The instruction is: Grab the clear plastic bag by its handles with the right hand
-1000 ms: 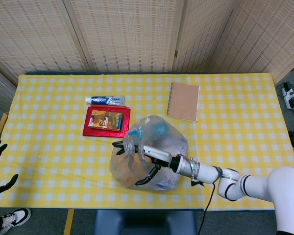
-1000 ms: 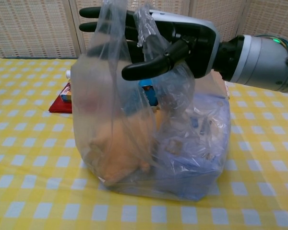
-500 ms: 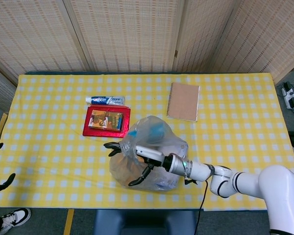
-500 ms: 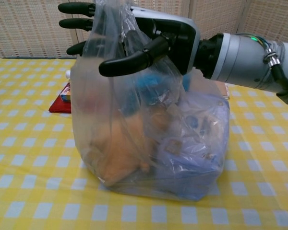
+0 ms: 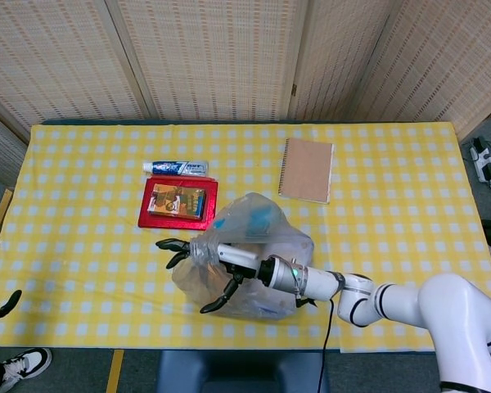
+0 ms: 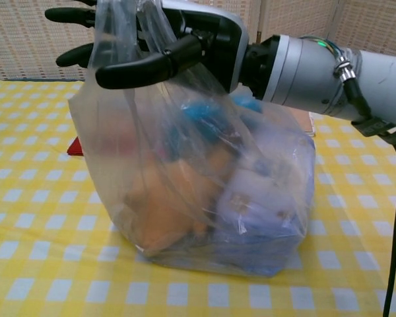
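Observation:
The clear plastic bag [image 5: 254, 266] [image 6: 211, 191] stands full near the table's front edge, holding orange, blue and white items. My right hand [image 5: 198, 260] [image 6: 178, 39] reaches leftward through the bag's handles [image 6: 112, 23] at the top. The handles drape over the palm and fingers, which stick out straight and spread, not curled around the plastic. The bag's top leans left with the hand. Of my left hand [image 5: 0, 304], only dark spread fingertips show at the left edge of the head view, off the table, with nothing in them.
Behind the bag on the yellow checked cloth [image 5: 82, 246] lie a red tray with a packet [image 5: 178, 203], a toothpaste tube [image 5: 176, 168] and a brown spiral notebook [image 5: 306, 169]. A black cable [image 6: 393, 231] hangs from my right forearm.
My right hand has slid further left through the handles, pulling the bag's top and body leftward. The left hand is still mostly out of the head view.

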Action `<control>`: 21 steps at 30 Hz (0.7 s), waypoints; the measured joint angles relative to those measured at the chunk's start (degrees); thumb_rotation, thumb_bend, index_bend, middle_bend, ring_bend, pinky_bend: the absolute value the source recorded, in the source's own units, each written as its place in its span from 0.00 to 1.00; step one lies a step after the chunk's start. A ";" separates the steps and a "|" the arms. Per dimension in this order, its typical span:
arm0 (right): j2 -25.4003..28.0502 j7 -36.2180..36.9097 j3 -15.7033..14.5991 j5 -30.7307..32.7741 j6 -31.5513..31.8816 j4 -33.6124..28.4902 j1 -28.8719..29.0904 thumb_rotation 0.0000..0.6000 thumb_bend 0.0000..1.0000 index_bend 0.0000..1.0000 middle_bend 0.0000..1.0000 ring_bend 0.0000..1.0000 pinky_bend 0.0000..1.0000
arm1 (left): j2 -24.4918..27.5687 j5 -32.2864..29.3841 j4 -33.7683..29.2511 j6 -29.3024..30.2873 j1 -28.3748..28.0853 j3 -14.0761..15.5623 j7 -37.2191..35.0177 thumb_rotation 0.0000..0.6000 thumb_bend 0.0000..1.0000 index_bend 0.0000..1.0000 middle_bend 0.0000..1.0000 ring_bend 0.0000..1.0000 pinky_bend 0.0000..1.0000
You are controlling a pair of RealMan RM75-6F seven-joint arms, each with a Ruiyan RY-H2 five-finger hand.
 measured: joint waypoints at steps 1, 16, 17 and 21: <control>-0.15 0.27 0.13 0.08 0.05 0.12 0.13 1.00 0.19 0.00 0.02 0.20 0.00 | 0.02 0.02 0.01 0.01 0.02 0.00 -0.04 1.00 0.32 0.00 0.03 0.02 0.05; -0.87 8.55 0.10 0.48 0.64 0.67 1.83 1.00 0.19 0.00 0.03 0.18 0.00 | 0.10 0.06 0.17 -0.22 -0.10 -0.14 -0.46 1.00 0.32 0.00 0.03 0.02 0.05; -0.80 9.87 0.05 0.41 0.98 0.71 1.90 1.00 0.19 0.00 0.03 0.17 0.00 | 0.08 0.06 0.21 -0.22 -0.09 -0.14 -0.47 1.00 0.32 0.00 0.03 0.02 0.05; -0.58 12.67 0.21 0.39 3.11 0.91 1.85 1.00 0.19 0.00 0.06 0.17 0.00 | -0.02 0.11 0.28 -0.15 -0.02 -0.11 -0.39 1.00 0.32 0.00 0.03 0.02 0.05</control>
